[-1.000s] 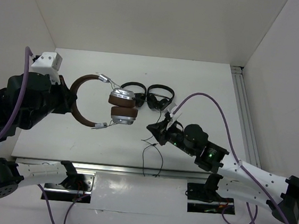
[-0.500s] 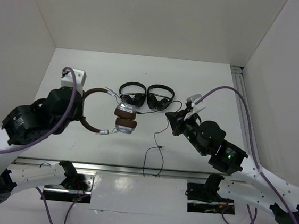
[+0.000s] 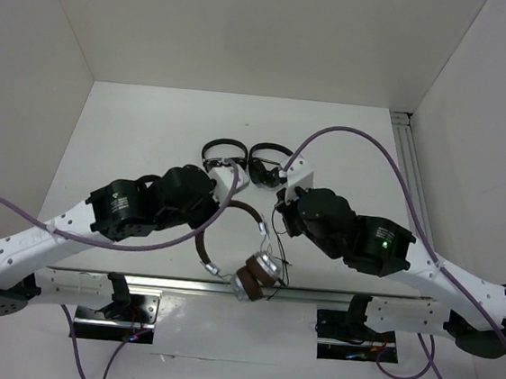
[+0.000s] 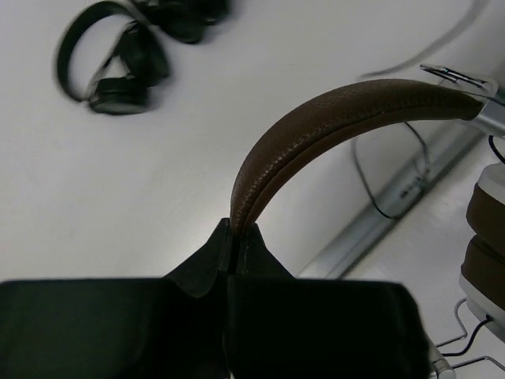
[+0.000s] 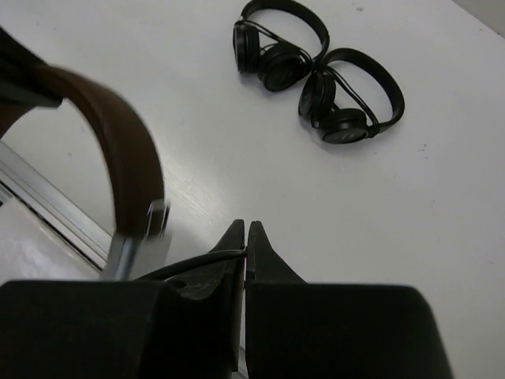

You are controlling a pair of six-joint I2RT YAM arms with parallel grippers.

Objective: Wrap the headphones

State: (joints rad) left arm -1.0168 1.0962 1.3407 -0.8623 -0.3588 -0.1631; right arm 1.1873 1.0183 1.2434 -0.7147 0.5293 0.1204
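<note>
Standing here, I'd say the winding is about to begin, with both arms set for it. The left tool (image 4: 231,241) has its jaws pinched tight on the brown headband (image 4: 331,118). It holds the headphones (image 3: 258,274) up off the bench (image 3: 150,133) at about 6 o'clock, right over the metal rail (image 3: 180,283) along the near edge, with the earcups hanging lowest. The right tool (image 5: 246,237) sits at roughly 1 o'clock from the earcups. Its jaws are closed to a sliver with the thin black cable (image 5: 213,257) nipped between them. Slack from that cable dangles near the earcups, though I can't follow its whole run. The part of the band I can see from the left wrist is bare, with no turn of cable on it, so I judge the wrap proper hasn't started. The two small black headphones (image 3: 225,157) (image 3: 269,164) lie side by side at 12 o'clock, well apart from the action and not part of it. The next move, to my eye, calls for the left tool to keep the band steady while the right one carries the cable round the band or the folded earcups in an even loop. The cable should be taut enough to lie flat, but not so taut that it slips out of that narrow pinch or drags the band loose.
</note>
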